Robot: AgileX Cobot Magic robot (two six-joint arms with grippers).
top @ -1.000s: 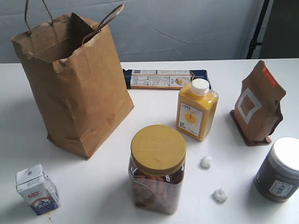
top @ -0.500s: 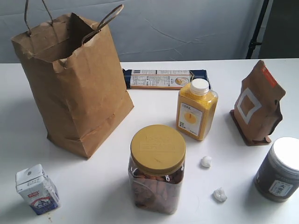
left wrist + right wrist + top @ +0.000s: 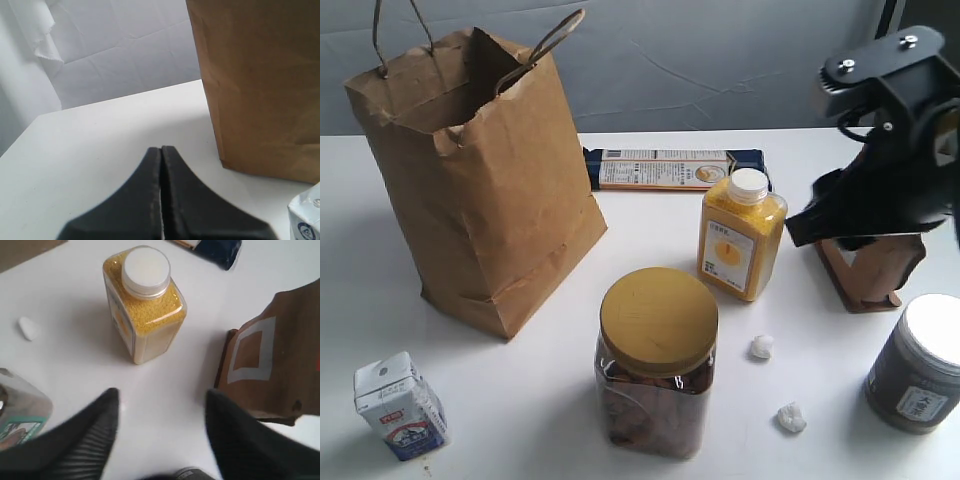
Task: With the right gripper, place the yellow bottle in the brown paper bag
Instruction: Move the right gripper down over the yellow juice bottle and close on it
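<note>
Right gripper (image 3: 162,399) spread wide, holding nothing (yellow bottle (image 3: 145,310) near, untouched).

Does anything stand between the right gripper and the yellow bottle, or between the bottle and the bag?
Nothing visible. The open right gripper faces the yellow bottle directly; the large jar and flat box lie beside the line to the brown paper bag.

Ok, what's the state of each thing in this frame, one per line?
yellow bottle: upright, capped, not gripped.
brown paper bag: standing, mouth open.
right gripper: open, empty, apart from the bottle.
left gripper: shut, empty.
clear jar: upright, mustard-yellow lid on.
brown pouch: standing.
dark jar: upright, white lid on.
milk carton: upright.
pasta box: lying flat.
</note>
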